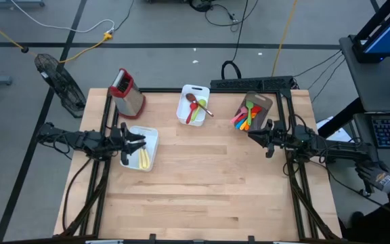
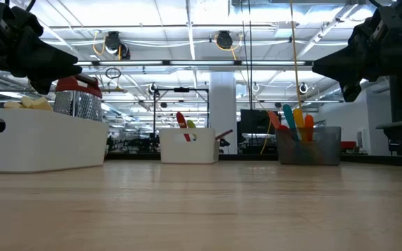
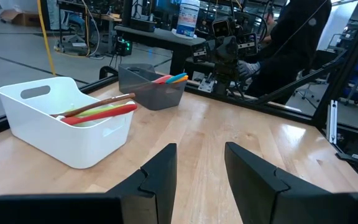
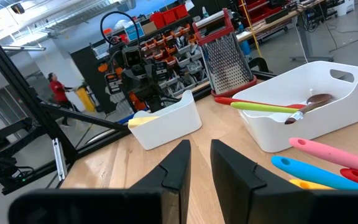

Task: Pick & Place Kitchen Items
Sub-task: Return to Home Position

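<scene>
Wooden table [image 1: 202,183] in a workshop hall under a bright ceiling [image 2: 187,28]. Yellow knives [image 1: 144,159] lie in the white bin [image 1: 156,146] at 9 o'clock, beside the left gripper [image 1: 141,141], its claw moderately wide and empty. The right gripper [image 1: 252,133], at 3 o'clock, is narrowly parted, holding nothing. Spoons [image 1: 196,108] sit in the 12 o'clock bin [image 1: 185,91]. The left wrist view shows a dark-clad person [image 3: 291,37] beyond the table.
</scene>
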